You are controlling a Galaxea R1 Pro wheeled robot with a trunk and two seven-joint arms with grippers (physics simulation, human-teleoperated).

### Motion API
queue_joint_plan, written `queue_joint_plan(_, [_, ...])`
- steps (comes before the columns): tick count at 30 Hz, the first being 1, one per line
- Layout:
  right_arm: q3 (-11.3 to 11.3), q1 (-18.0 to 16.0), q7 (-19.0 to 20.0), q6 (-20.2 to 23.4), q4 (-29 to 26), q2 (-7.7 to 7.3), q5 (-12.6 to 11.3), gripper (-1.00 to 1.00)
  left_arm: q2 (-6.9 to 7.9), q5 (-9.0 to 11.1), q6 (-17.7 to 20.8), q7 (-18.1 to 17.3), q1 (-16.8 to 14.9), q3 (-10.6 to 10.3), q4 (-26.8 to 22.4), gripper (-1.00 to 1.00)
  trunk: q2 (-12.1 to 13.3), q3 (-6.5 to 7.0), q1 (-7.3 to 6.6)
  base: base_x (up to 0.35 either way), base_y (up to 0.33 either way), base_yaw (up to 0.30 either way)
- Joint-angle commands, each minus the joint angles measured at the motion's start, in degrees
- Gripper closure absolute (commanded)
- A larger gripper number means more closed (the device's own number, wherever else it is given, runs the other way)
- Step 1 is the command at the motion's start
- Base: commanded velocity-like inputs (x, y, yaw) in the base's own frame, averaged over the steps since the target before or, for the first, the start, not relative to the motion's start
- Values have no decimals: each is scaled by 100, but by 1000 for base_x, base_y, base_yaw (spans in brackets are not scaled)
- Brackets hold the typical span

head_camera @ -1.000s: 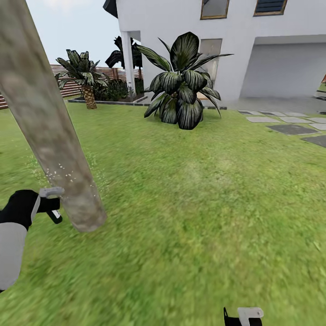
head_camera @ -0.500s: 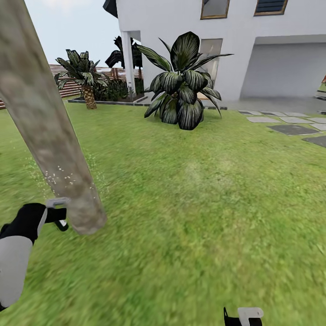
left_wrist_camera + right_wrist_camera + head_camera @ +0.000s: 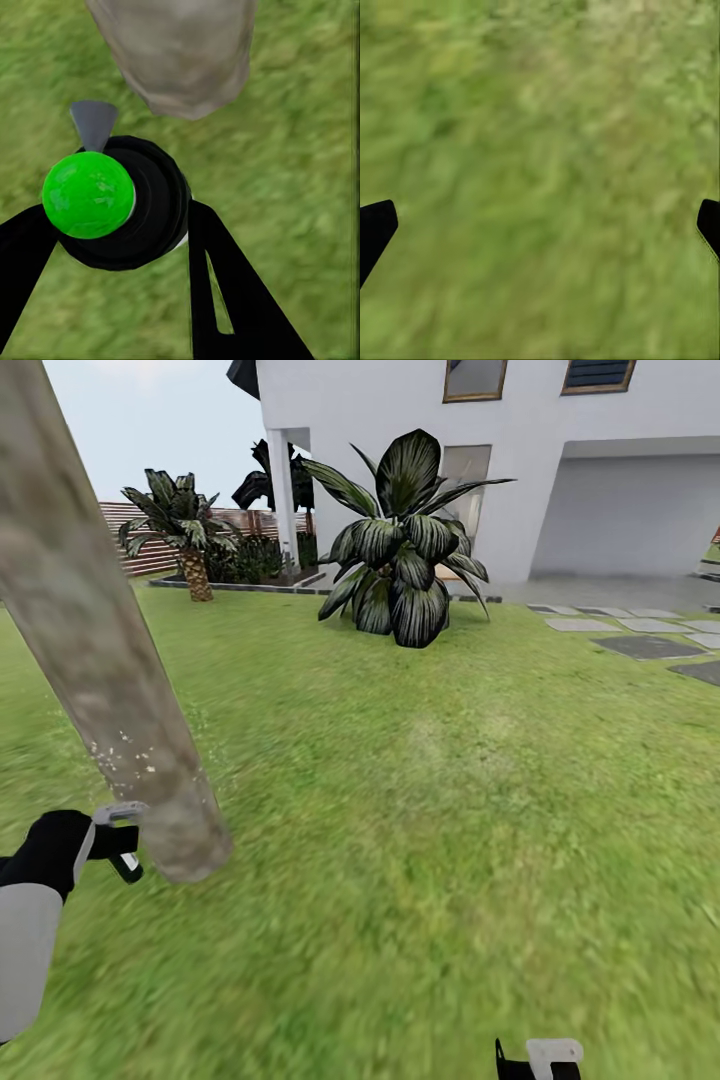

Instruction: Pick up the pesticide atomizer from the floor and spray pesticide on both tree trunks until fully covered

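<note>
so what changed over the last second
The left gripper, shut on the atomizer, dropped lower beside the trunk and drifted slightly toward it. White specks remain on the bark; fewer float over the grass. House, plant and right gripper unchanged.

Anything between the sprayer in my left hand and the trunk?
Nothing: in the left wrist view, only bare grass separates the atomizer from the tree trunk.
</note>
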Motion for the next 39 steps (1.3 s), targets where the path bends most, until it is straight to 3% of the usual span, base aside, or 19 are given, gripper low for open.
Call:
queue_joint_plan(1, [0, 0, 0, 0, 0, 1, -2, -100, -12, -4, -11, 3, 1, 1, 1, 100, 0, 0, 0, 319, -25, 0])
queue_joint_plan(10, [0, 0, 0, 0, 0, 10, -4, -100, -35, -4, -25, 17, -3, 6, 5, 100, 0, 0, 0, 124, -185, 2])
queue_joint_plan(18, [0, 0, 0, 0, 0, 21, -4, -100, -39, -4, -33, 25, 6, 2, 14, 100, 0, 0, 0, 5, -276, 244])
queue_joint_plan(26, [0, 0, 0, 0, 0, 21, -4, -100, -2, -38, -51, 73, 43, 44, 47, 100, 0, 0, 0, 167, -248, 27])
queue_joint_plan(28, [0, 0, 0, 0, 0, 21, -4, -100, 8, -24, -45, 59, 245, 161, 33, 100, 0, 0, 0, 176, -244, 216])
queue_joint_plan(29, [6, 0, 0, 0, 0, 21, -4, -100, -15, -17, -43, 5, 378, 394, 62, 100, 0, 0, 0, 195, -232, 267])
queue_joint_plan(34, [0, 0, -1, 0, 0, 16, -4, -100, -13, -8, -446, -14, 703, 1049, 56, 100, 0, 0, 0, 210, -219, 222])
queue_joint_plan(39, [0, 0, 0, 0, 1, -14, 4, -100, -53, -4, -507, -9, 744, 1081, -8, 100, 0, 0, 0, 166, -233, 9])
